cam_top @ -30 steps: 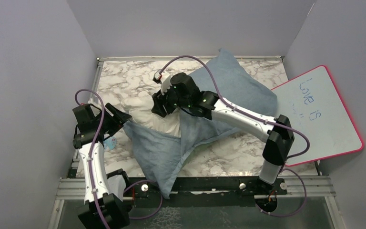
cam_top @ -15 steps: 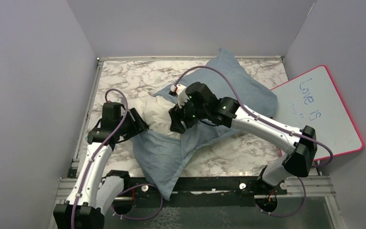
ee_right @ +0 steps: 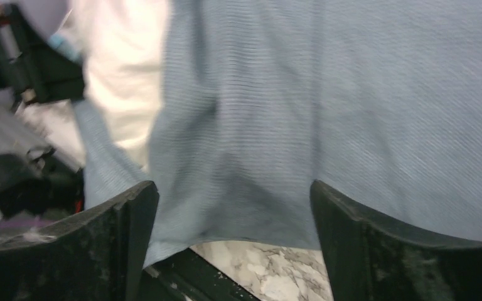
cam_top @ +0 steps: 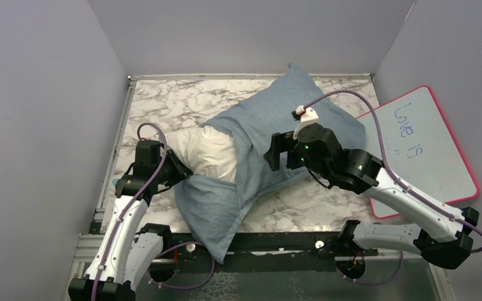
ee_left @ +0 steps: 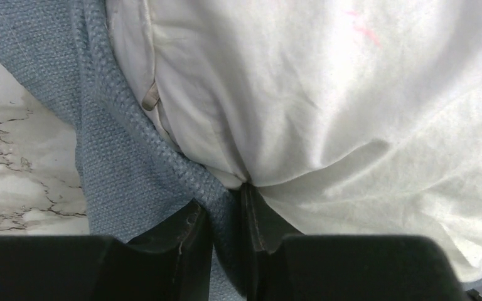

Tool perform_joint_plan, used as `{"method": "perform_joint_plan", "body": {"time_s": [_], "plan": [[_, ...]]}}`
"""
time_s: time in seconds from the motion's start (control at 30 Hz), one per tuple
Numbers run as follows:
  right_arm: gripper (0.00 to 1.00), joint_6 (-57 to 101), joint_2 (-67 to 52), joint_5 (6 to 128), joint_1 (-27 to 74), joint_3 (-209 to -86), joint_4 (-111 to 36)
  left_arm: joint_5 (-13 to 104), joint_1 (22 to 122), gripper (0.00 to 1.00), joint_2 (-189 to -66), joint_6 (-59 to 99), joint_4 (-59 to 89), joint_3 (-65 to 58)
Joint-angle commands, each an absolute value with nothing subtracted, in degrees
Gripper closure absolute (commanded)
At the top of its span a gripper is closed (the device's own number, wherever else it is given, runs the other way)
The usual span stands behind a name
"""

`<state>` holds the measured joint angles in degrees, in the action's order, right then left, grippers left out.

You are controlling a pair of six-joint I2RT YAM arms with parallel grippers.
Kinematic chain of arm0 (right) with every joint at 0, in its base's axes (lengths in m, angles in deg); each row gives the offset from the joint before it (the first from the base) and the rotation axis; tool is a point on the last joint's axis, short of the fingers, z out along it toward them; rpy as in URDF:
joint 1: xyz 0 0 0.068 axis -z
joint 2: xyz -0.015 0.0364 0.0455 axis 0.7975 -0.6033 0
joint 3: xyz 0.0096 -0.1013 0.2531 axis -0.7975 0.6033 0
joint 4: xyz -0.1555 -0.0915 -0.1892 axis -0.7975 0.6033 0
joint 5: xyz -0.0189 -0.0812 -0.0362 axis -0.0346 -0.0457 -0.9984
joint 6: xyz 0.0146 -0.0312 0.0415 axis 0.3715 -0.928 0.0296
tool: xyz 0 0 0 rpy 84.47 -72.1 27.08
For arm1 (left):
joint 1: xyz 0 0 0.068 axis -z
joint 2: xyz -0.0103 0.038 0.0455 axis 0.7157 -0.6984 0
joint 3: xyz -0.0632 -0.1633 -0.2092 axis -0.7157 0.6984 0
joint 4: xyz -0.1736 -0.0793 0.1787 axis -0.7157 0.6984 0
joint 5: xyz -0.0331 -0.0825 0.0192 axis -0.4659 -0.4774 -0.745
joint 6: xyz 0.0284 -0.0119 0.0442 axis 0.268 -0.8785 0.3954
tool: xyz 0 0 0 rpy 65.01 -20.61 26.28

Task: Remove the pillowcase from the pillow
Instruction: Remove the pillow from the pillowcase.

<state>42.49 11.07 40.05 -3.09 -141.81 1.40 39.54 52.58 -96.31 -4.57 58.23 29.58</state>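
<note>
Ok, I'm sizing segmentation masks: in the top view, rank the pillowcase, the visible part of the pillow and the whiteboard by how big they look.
1. pillowcase: clearly the largest.
2. whiteboard: mid-sized, with its near edge partly covered.
3. pillow: smallest, since only its bared end shows.

place: robot lab cell | signs: plain grey partition walls (cam_top: pixel 37 125); marble-print table (cam_top: pixel 169 100); metal arm-mounting rail (cam_top: pixel 276 241)
</note>
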Motion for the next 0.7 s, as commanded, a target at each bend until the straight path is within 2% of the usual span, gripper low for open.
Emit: {"method": "perform_joint_plan", "body": {"time_s": [0.0,0.07,0.13,0.23,0.33,0.37,0.4,0.43,0.57,0.67], "plan": [[0.0,58.95,14.23,20.61,-3.14,-136.86,11.66,37.01,52.9,0.79,-96.86,-3.18,59.12,29.59],[0.0,61.63,15.72,21.45,-2.95,-132.78,9.96,36.42,52.84,0.82,-96.67,-2.96,58.91,29.6],[0.0,60.55,16.22,27.24,-1.64,-127.66,3.4,35.77,52.85,0.86,-96.71,-2.89,58.6,29.67],[0.01,50.97,13.86,49.02,6.98,-120.56,-14.83,34.12,52.86,0.86,-97.59,-2.93,57.44,30.19],[0.07,49.06,5.13,69.23,17.82,-122.96,-25.61,32.35,52.99,0.86,-99.03,-3.57,54.44,30.46],[0.11,48.46,1.47,70.93,18.93,-126.01,-26.69,32.3,52.95,0.86,-100.03,-3.92,53.2,30.03],[0.24,47.15,-2.17,72.07,19.16,-129.15,-27.6,32.42,52.96,0.86,-101.11,-4.33,51.81,29.61],[0.29,45.83,-5.15,73.82,19.17,-131.83,-28.83,32.53,52.95,0.86,-102.48,-4.76,50.1,29.07],[0.34,45.83,-11.66,73.17,19.2,-138.79,-28.51,36.47,53.02,0.91,-109.45,-4.67,45.98,24.46],[0.29,45.97,-8.78,70.1,19.13,-137.22,-27.04,42.04,53.03,0.92,-112.62,-2.78,45.76,19.4]]}}
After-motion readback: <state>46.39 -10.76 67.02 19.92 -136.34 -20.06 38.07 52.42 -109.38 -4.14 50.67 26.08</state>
